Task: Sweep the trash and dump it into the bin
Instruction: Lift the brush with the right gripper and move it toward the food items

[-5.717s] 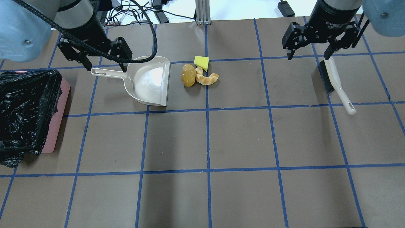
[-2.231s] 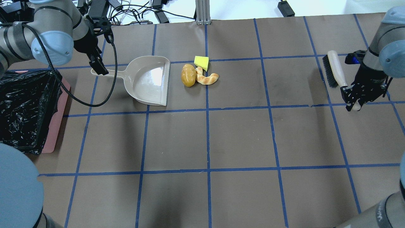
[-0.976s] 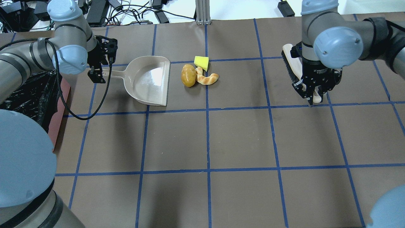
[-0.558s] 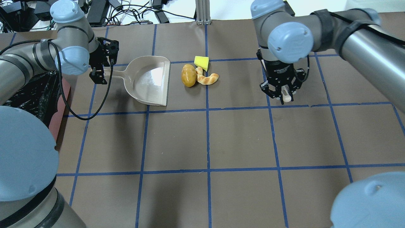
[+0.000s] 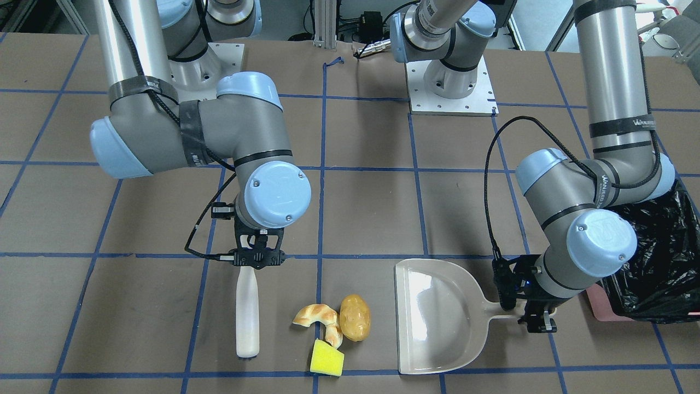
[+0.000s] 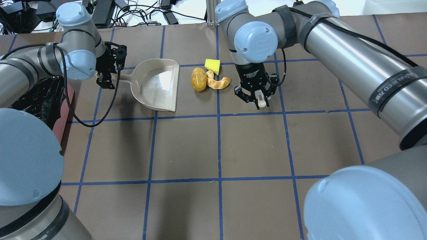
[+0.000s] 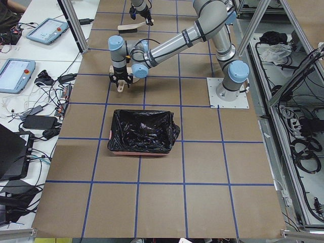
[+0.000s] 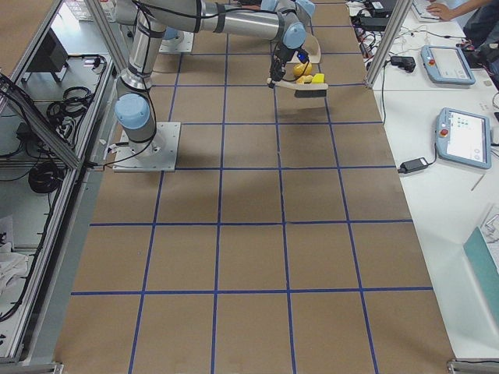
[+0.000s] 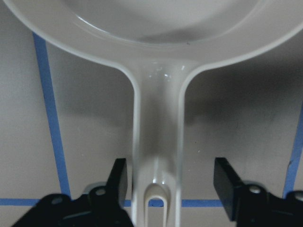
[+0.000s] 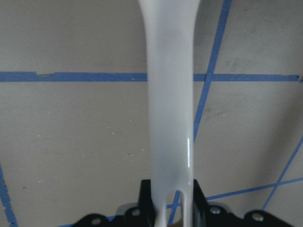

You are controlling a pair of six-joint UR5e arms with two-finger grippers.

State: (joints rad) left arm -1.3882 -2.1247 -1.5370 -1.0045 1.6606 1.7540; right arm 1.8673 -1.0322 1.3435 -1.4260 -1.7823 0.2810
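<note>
Two arms, two claws, one dustpan, one brush, one bin, and three pieces of trash on a brown table (image 5: 361, 219) gridded with blue tape.

Trash: a potato (image 5: 355, 317), a croissant (image 5: 320, 319) and a yellow sponge (image 5: 326, 357) lie in one tight cluster. The croissant touches the potato, and the sponge sits at the croissant's end, on the side away from the robot. The cluster lies between the brush (image 5: 247, 312) and the open lip of the dustpan (image 5: 437, 317), with the potato nearest the lip but apart from it.

Right claw (image 5: 257, 265): closed on the end of the brush's white handle. It stands near the cluster, on the side away from the dustpan, and the brush reaches out just beside the croissant.

Left claw (image 5: 520, 310): spread wide, one finger on each side of the dustpan's handle — the wrist view shows a gap at both fingers. The whole pan lies between it and the trash.

Bin (image 7: 142, 131): pink, lined with a black bag — it stands beyond the left claw at the robot's left end of the table, well apart from the trash.
</note>
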